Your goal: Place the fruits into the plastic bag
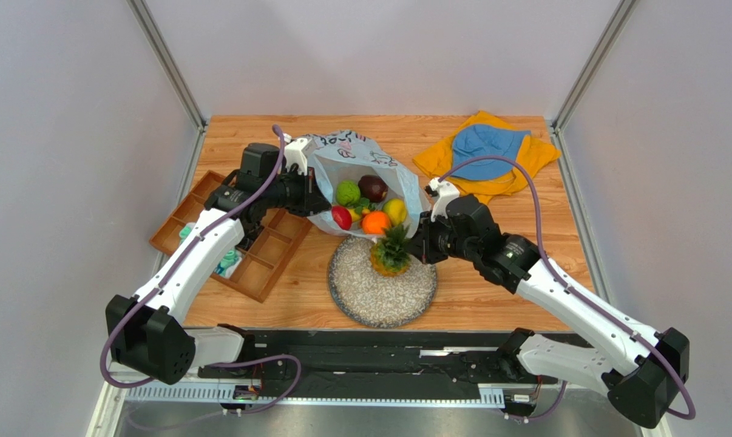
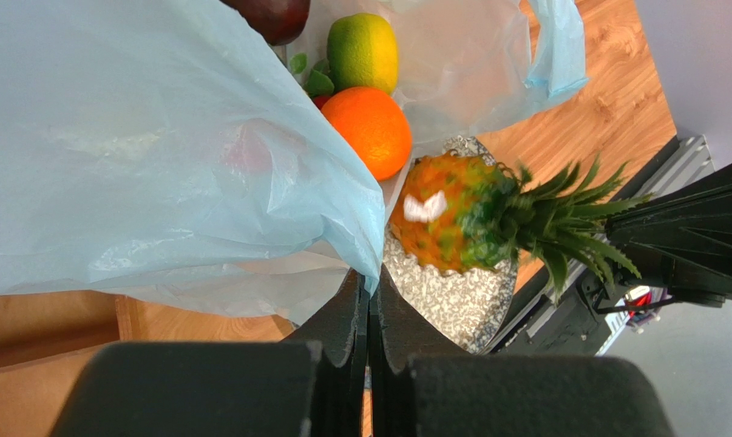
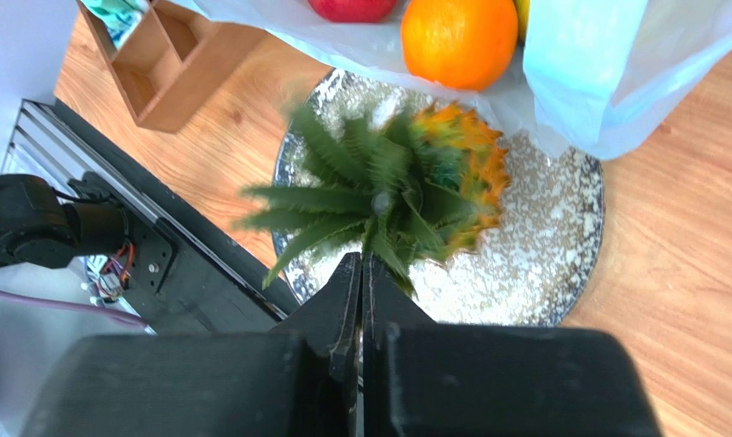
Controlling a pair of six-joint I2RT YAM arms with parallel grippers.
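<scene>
Pale blue plastic bag (image 1: 347, 164), at twelve o'clock from the plate (image 1: 379, 305), gapes with its rim pinched in our left gripper (image 2: 371, 273). Most fruits (image 1: 375, 222) sit inside; only the pineapple (image 1: 391, 253) hangs above the plate, leaves nipped by our closed right gripper (image 3: 361, 264).

Bright, even, diffuse white light in all three views, seemingly from overhead. Only soft, short shadows around the speckled grey round plate (image 1: 379, 302) in the top view, sharp throughout. Just ahead of the left gripper (image 2: 370, 278), a washed-out, glowing sheet of light blue translucent plastic bag (image 2: 160, 155). Beyond it to the right, a white glare patch on the softly blurred small orange-and-green pineapple (image 2: 452, 223). Directly ahead of the right gripper (image 3: 360, 264), smeared, out-of-focus pineapple leaves. Near-black, underexposed gripper bodies along the bottom of both wrist views, with wide-angle stretching toward the edges.
</scene>
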